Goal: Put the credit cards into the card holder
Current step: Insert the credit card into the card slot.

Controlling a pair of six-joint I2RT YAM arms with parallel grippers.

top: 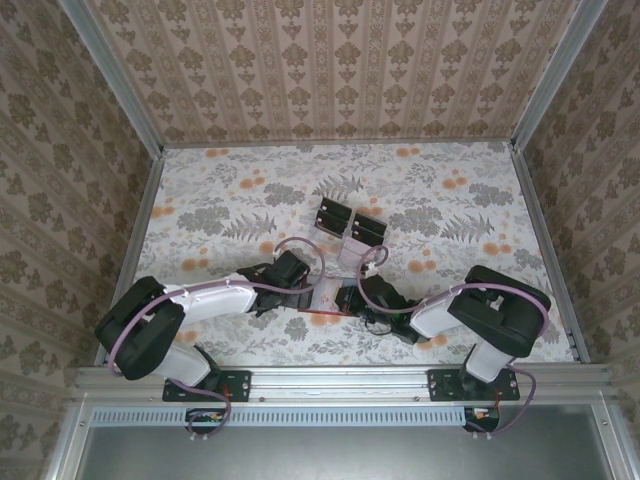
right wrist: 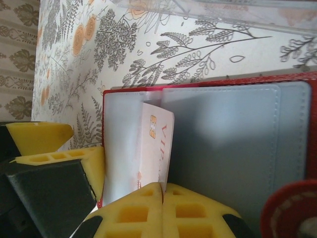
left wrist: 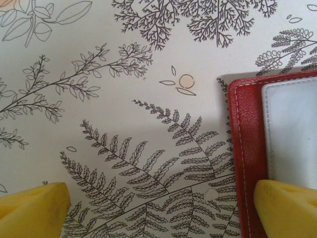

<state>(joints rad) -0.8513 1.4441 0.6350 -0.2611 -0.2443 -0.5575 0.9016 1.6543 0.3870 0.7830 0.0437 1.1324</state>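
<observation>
The red card holder (right wrist: 208, 148) lies open on the table, its grey pockets facing up. My right gripper (right wrist: 162, 191) is shut on a pale credit card (right wrist: 156, 141) with a gold chip. The card stands on edge against the seam between the holder's two grey pockets. My left gripper (left wrist: 163, 203) is open, with its right finger (left wrist: 287, 208) over the holder's red edge (left wrist: 245, 148) and its left finger over bare table. From above, both grippers (top: 300, 290) (top: 358, 300) meet at the holder (top: 322, 312). Two more credit cards (top: 331, 216) (top: 366, 232) lie just beyond.
The table wears a floral cloth (top: 220, 200) and has patterned walls on three sides. A red stitched flap (right wrist: 290, 208) of the holder curls up close to my right fingers. Both arms crowd the near middle of the table.
</observation>
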